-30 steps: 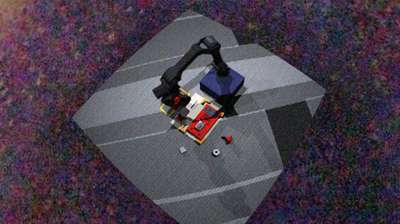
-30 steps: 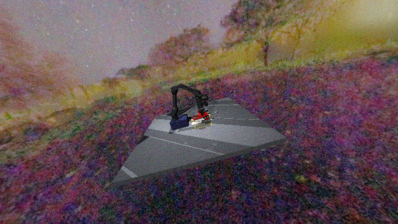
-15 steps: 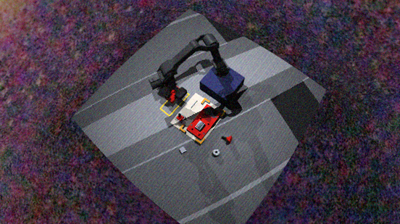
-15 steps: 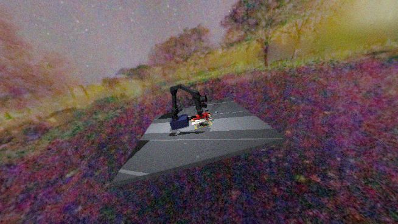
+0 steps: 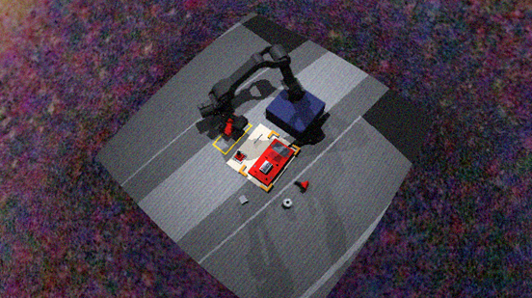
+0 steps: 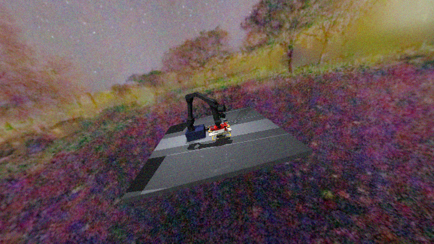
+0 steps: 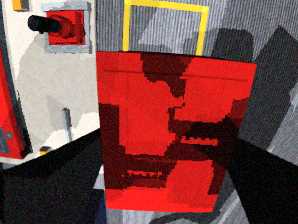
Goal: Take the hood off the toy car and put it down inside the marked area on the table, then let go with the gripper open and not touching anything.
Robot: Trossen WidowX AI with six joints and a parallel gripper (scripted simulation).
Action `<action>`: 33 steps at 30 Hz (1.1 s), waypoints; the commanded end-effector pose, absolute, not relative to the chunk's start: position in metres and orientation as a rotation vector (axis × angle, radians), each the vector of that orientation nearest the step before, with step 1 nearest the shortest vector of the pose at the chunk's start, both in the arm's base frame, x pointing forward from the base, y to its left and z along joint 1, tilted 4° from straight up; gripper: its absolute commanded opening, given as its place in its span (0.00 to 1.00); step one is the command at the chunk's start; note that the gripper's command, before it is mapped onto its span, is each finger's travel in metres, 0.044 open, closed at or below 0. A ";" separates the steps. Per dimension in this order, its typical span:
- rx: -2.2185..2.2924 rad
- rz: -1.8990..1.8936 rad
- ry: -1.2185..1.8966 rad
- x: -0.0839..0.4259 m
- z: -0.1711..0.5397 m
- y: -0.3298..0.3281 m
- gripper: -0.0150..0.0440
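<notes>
Gripping the red hood (image 7: pixel 174 132), jaws hang over the yellow-marked area (image 7: pixel 164 8).

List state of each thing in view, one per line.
End effector: shut on the hood.
Hood: off the car, held above the table, partly over the marked area.
Marked area: nothing resting inside it yet.
Car: on its white base, hood gone.
Small red cone: lying loose on the table.
Small ring: lying loose on the table.

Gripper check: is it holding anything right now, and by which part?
Yes. The gripper is shut on the red hood, one dark finger on each of its opposite side edges, above the yellow marked area.
</notes>
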State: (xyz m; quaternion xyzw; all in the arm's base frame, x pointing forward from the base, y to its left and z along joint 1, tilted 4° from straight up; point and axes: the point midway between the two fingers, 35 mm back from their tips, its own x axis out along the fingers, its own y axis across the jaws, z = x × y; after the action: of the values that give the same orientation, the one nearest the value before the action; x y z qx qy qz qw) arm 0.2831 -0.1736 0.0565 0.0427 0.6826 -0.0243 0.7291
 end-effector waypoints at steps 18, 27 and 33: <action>0.091 -0.045 1.500 0.285 0.044 -0.173 0.25; 0.091 -0.045 1.500 0.286 0.039 -0.173 0.25; 0.091 -0.045 1.500 0.286 0.035 -0.173 0.25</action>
State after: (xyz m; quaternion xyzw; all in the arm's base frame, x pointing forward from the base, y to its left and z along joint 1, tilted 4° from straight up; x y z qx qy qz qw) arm 0.2856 -0.1741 0.0377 0.0416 0.6825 -0.0233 0.7293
